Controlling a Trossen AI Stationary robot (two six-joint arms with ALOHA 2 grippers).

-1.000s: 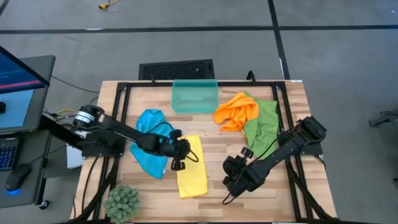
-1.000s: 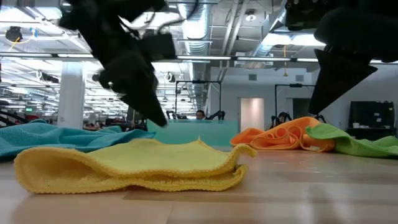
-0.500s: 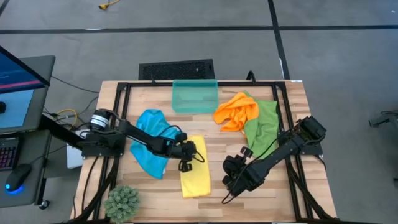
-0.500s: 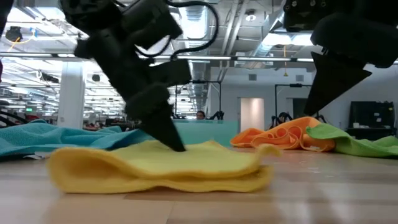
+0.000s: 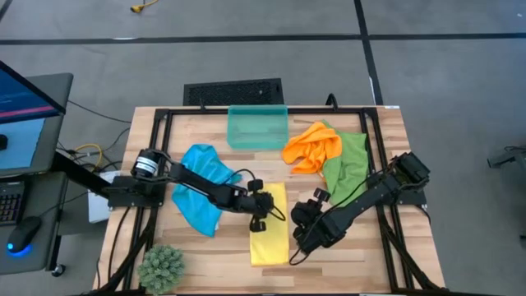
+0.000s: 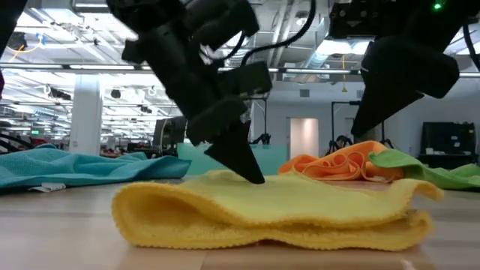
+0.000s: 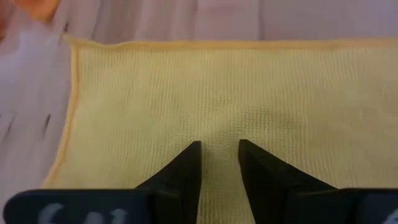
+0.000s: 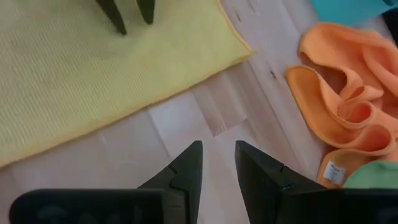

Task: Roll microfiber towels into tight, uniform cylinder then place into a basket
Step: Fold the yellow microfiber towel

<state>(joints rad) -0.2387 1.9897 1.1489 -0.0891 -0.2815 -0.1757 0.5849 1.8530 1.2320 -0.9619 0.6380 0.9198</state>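
The wooden surface [image 5: 205,271] holds everything; it has bare wood at the front and in the middle, but black rails run down both sides, so moves should stay inside them. At the back sits the teal basket [image 5: 257,127], with nothing in it that I can see.

The green towel [image 5: 349,164] lies in a heap on the right side, touching the orange towel [image 5: 312,146] just beside it; the blue towel [image 5: 201,187] is bunched up on the left; the yellow towel [image 5: 269,234] lies folded flat near the front, between the two arms.

The towels look soft, light and floppy; I think they will bend and slide on the wood and will not hold a roll by themselves. The yellow one has a neat stitched edge; a short end looks like the best place to take hold and start rolling, with the other hand pressing the cloth down so it does not slip.

The left hand [image 7: 219,160] pushes its tips down onto the yellow towel near its back end; its fingers stand close together with a small gap, pinching no cloth that I can see. The right hand [image 8: 217,163] is over bare wood just beside the towel's right edge; its fingers are also close together with a small gap, holding nothing.
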